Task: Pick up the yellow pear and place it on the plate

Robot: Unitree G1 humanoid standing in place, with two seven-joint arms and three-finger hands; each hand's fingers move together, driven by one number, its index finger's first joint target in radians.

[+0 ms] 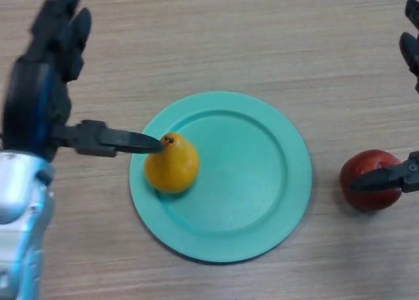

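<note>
Yellow pear [171,165] resting on the green plate [262,175].
Left hand [49,84] released, thumb tip at the pear's stem; right hand [409,103] relaxed beside a red apple [370,175].

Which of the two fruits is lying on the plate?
The yellow pear, on the green plate's left side. The red apple sits on the table, right of the plate.

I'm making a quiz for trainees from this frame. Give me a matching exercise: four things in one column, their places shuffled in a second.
1. yellow pear
2. red apple
3. left hand
4. teal plate

a. middle of the table
b. on the plate's left part
c. on the table, right of the plate
d. left of the plate, thumb tip at the pear's top

Pairs: 1-b, 2-c, 3-d, 4-a
</note>
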